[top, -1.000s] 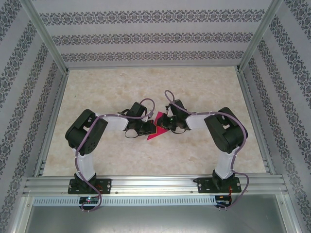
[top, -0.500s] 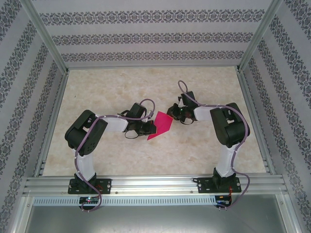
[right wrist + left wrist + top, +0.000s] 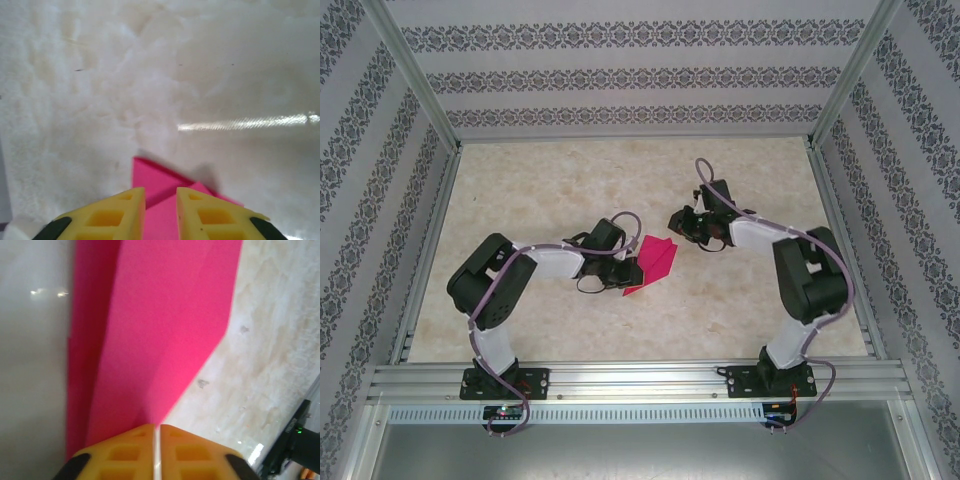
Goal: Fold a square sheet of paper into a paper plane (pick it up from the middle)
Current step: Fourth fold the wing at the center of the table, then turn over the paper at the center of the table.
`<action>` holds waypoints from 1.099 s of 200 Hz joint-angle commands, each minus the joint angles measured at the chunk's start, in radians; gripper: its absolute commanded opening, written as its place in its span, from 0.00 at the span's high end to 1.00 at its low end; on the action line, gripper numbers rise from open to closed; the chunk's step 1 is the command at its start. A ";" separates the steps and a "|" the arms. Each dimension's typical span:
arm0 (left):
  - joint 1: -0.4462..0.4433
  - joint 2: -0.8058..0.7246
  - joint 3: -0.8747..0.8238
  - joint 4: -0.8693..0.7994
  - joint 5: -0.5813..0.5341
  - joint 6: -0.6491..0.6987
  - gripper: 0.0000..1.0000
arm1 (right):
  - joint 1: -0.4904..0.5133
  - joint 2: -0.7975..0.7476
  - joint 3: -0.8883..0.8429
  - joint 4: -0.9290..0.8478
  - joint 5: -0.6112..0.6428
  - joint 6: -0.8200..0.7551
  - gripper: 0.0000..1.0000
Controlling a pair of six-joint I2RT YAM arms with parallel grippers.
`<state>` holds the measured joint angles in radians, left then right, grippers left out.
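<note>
Two risks are seen. The folded pink paper (image 3: pixel 655 262) lies on the counter (image 3: pixel 750 300) between the tools, its edge under the tips of the nearly shut left tool (image 3: pixel 156 429) — if it is dragged, the creases could be skewed. The right tool (image 3: pixel 161 192), jaws apart and empty, is held just beside it — a low approach could crumple the corner.

My left claw (image 3: pixel 156 434) is matt yellow plastic; the pink paper (image 3: pixel 165 330) smooth, matt; the marbled surface (image 3: pixel 272 340) glossy.
</note>
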<state>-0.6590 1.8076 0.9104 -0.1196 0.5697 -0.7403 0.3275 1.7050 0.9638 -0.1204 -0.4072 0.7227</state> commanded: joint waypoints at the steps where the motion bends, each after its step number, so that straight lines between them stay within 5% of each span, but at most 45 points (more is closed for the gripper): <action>1: -0.016 -0.095 0.035 -0.052 -0.020 -0.057 0.81 | 0.019 -0.113 -0.082 -0.020 0.037 -0.010 0.74; 40: -0.003 -0.134 0.142 -0.289 -0.217 0.074 0.75 | 0.056 -0.240 -0.264 0.027 0.070 0.058 0.65; 152: 0.018 0.026 0.283 -0.434 -0.314 0.212 0.64 | 0.158 -0.169 -0.327 0.124 0.088 0.194 0.59; 220: 0.012 0.083 0.294 -0.427 -0.265 0.238 0.63 | 0.177 -0.115 -0.333 0.198 0.053 0.247 0.60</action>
<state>-0.6483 1.8614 1.1774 -0.5220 0.2813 -0.5423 0.4911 1.5677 0.6144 0.0315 -0.3439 0.9428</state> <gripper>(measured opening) 0.372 0.406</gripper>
